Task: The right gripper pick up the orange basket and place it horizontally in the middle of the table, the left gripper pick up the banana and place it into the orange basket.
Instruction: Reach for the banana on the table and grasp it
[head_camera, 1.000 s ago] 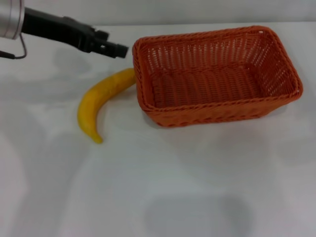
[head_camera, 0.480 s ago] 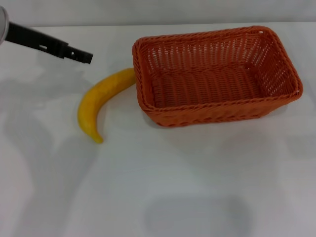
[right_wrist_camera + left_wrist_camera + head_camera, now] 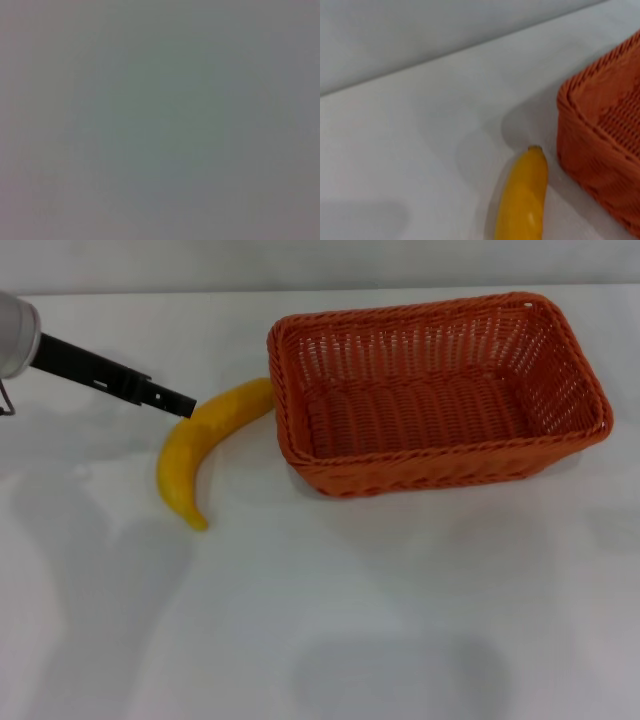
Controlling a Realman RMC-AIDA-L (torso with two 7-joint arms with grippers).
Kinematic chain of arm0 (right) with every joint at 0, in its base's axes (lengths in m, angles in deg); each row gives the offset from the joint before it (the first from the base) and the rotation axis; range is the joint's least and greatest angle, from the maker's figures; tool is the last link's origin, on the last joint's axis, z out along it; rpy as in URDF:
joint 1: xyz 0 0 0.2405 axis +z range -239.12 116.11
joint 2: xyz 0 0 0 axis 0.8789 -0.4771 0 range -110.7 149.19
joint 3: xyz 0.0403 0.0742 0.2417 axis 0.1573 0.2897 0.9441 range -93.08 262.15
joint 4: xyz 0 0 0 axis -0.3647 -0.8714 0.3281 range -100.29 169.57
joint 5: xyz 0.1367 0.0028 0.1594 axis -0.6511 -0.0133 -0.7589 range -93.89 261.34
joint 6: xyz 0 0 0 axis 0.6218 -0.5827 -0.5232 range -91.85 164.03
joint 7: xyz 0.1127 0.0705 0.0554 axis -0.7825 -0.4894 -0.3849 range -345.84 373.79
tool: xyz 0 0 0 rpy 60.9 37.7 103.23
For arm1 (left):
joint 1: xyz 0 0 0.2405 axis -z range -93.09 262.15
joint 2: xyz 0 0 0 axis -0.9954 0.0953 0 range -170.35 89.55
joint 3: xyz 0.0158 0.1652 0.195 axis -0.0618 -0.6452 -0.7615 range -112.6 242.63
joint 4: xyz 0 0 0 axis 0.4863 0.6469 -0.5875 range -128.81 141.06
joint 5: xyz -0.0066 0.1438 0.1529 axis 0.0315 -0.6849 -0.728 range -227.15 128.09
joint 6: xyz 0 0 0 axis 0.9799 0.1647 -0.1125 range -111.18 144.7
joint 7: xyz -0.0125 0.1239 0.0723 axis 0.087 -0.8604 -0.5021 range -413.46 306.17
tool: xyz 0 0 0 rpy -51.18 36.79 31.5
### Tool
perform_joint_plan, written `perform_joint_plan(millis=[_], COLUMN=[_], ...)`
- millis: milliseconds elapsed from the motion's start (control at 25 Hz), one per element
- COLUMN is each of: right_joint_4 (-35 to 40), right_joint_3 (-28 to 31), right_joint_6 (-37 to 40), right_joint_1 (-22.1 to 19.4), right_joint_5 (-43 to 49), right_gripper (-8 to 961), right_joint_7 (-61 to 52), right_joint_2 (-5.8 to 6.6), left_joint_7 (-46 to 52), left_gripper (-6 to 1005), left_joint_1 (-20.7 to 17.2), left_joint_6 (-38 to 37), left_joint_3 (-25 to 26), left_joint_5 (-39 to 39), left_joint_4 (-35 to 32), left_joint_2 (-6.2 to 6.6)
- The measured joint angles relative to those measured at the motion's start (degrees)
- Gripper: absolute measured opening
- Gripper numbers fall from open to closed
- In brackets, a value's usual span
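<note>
The yellow banana (image 3: pixel 192 448) lies curved on the white table (image 3: pixel 350 620), its upper end just short of the left wall of the orange basket (image 3: pixel 420 468). The basket stands lengthwise across the table's far middle and holds nothing. My left gripper (image 3: pixel 186 406) reaches in from the upper left as a thin black bar on a silver arm, its tip right at the banana's upper left side. The left wrist view shows the banana (image 3: pixel 522 200) close below and the basket (image 3: pixel 600 140) corner beside it. The right gripper is out of view; its wrist view is plain grey.
A pale wall runs along the far table edge (image 3: pixel 150 292). Bare white tabletop spreads in front of the basket and the banana.
The left arm pulled back to the left from beside the basket's corner, then dropped down and right, so its tip now sits at the banana. Banana and basket have not moved.
</note>
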Motion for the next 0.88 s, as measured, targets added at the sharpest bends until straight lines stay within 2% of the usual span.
perform_joint_plan(millis=[240, 880], right_joint_4=[0.1, 0.1], right_joint_3=[0.0, 0.0], right_joint_6=[0.3, 0.4], right_joint_1=[-0.1, -0.5], right_joint_5=[0.0, 0.0], right_gripper=[849, 849], right_joint_7=[0.0, 0.0], right_joint_2=[-0.07, -0.69], left_joint_7=[1.0, 2.4], left_gripper=[855, 854], left_joint_1=[-0.1, -0.5], left_joint_6=[1.4, 4.8], left_joint_3=[0.0, 0.0], left_joint_5=[-4.1, -5.7], left_joint_4=[-2.9, -5.1], left_joint_2=[0.06, 0.08])
